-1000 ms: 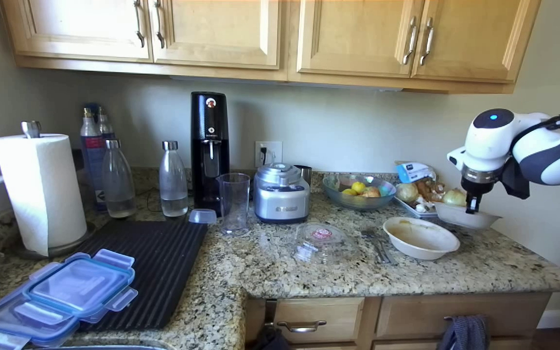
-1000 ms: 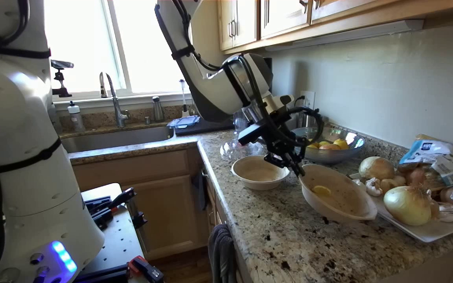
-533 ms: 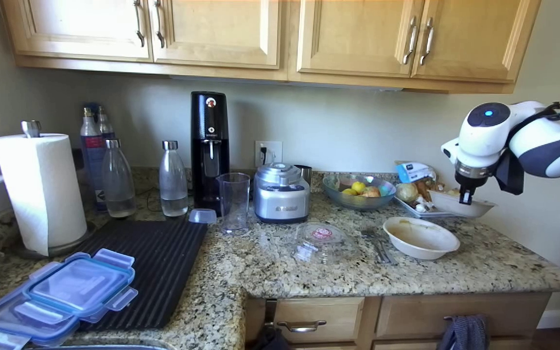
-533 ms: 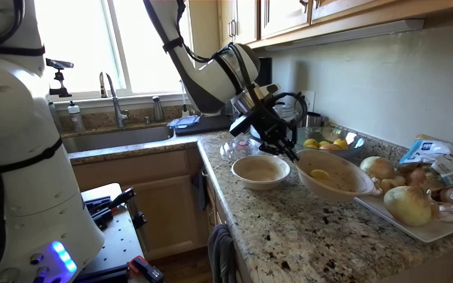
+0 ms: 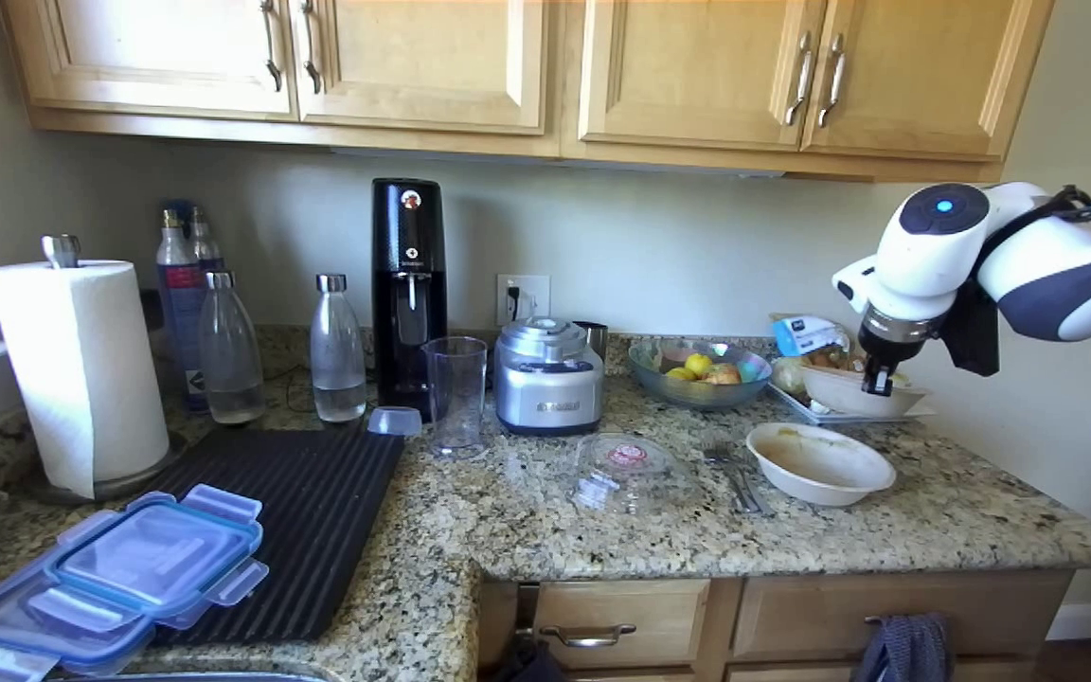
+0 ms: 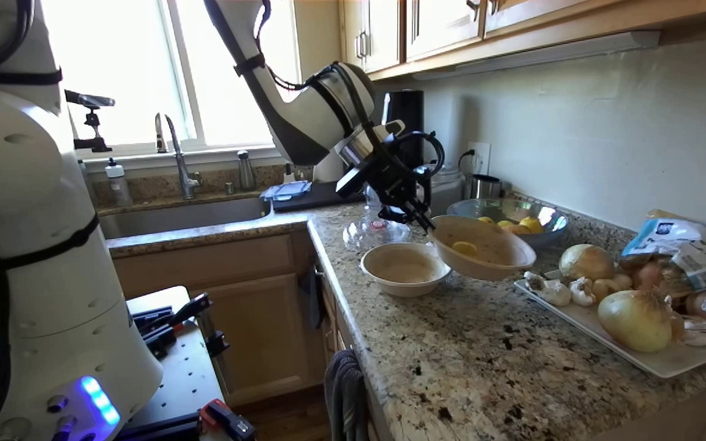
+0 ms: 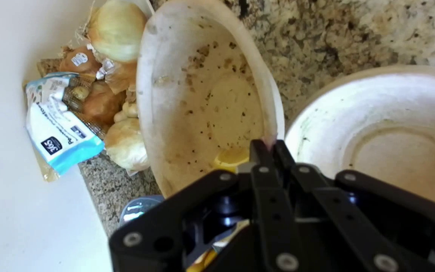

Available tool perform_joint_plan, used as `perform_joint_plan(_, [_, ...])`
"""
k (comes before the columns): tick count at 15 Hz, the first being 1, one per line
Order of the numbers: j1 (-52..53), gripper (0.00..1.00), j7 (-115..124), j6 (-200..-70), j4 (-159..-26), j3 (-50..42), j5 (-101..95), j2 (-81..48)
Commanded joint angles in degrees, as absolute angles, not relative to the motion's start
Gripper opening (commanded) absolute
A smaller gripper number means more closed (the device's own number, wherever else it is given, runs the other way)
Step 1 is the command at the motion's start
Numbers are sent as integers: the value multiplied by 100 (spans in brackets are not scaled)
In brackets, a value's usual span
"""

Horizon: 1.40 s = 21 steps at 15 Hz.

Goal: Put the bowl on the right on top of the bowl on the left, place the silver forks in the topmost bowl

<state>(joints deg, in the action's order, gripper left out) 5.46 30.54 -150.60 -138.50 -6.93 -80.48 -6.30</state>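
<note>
Fingers (image 7: pixel 259 156) of my gripper (image 7: pixel 269 146) are clenched on the rim of the tilted bowl (image 7: pixel 236 113), upper centre of the wrist view, a lemon piece (image 7: pixel 230 158) inside; the receiving bowl (image 7: pixel 398 151) fills the right edge. Forks (image 5: pixel 744 491) lie just beside it, lower right in an exterior view. My worry: this one-sided pinch may let the tilted bowl sag, dumping the lemon piece or snagging the receiving bowl. Since half a second ago, it has shifted left and slightly up in both exterior views.
</note>
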Motion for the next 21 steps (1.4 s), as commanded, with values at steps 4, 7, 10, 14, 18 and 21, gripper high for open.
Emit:
perform_joint_plan(4, [740,6,2972,-14447,-14416,30,-7641,-54])
perform_joint_plan(7, [788,7,3014,-14275,-14662,337,-7512,52])
perform_joint_plan(10, [786,7,3062,-14313,-14972,535,-7383,250])
perform_joint_plan(14, [845,7,3305,-14385,-15171,729,-7337,322])
perform_joint_plan(18, [841,6,3625,-14625,-15139,854,-7728,231])
perform_joint_plan(21, [827,6,3571,-14636,-15102,870,-7643,156])
